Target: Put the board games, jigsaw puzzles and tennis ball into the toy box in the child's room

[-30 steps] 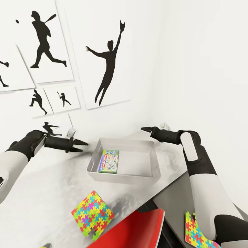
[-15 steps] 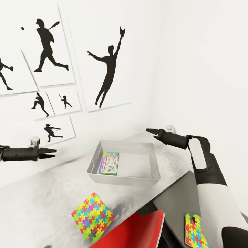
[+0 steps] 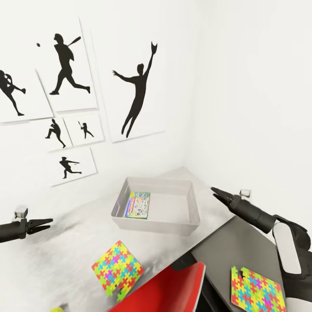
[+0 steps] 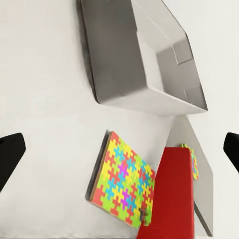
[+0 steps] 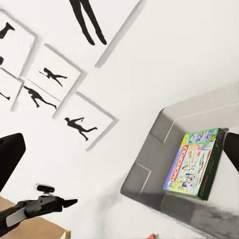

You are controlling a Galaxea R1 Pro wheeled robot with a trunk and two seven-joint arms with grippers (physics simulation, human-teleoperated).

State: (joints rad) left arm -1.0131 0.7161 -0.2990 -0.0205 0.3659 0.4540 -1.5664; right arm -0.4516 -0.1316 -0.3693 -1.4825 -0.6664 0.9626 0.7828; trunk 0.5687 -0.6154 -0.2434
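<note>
Toy box (image 3: 190,203): grey, sits on the tabletop (image 3: 52,255) by the corner, one board game (image 3: 138,205) lying flat inside.
Jigsaw puzzle (image 3: 116,269): near the tabletop's front edge.
Second puzzle (image 3: 256,293): off right, on a dark surface.
Left pincer (image 3: 43,224): parted, holding nothing.
Right pincer (image 3: 215,191): fingers spread, empty, just right of the box.

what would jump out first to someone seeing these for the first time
Probably the bright jigsaw puzzle lying on the white table in front of the grey toy box, which holds one board game. A second jigsaw puzzle lies lower right, beside a red chair, and black baseball silhouettes hang on the wall at upper left.
</note>
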